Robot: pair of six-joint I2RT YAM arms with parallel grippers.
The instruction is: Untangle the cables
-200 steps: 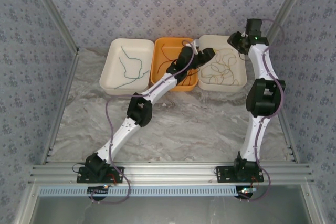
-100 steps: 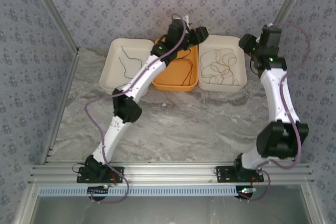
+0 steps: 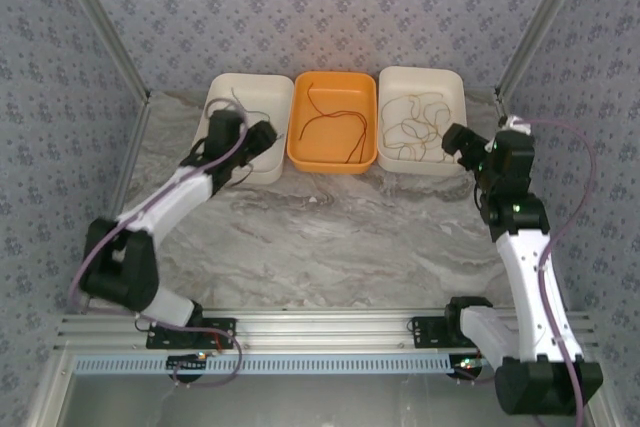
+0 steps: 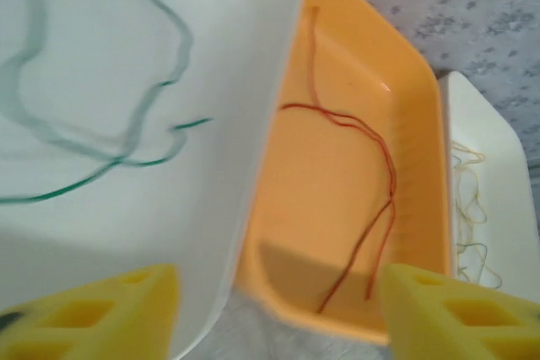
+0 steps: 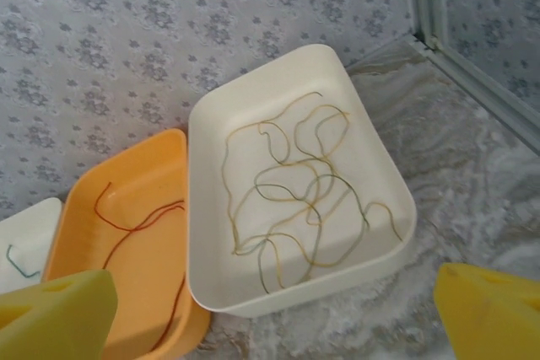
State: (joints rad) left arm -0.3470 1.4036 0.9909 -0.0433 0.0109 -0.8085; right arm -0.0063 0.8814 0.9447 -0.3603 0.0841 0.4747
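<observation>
Orange plastic tray (image 3: 300, 152): thin red wire (image 4: 391, 176).
Green wire (image 4: 76, 183) in left cream tray (image 4: 245, 107), close at left wrist; yellow-tan tangle (image 5: 295, 187) in right cream tray (image 5: 253, 90); left claw (image 4: 274, 318), right claw (image 5: 274, 318) spread apart.

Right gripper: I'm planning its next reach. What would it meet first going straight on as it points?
The right gripper would probably meet the near wall of the white tray first, or the yellow-tan cables inside; depth is unclear.

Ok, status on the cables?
Left tool open, empty. Right tool open, empty. Green cable in left tray, red cable in orange tray, yellow cables in right tray. Nothing blocking.
</observation>
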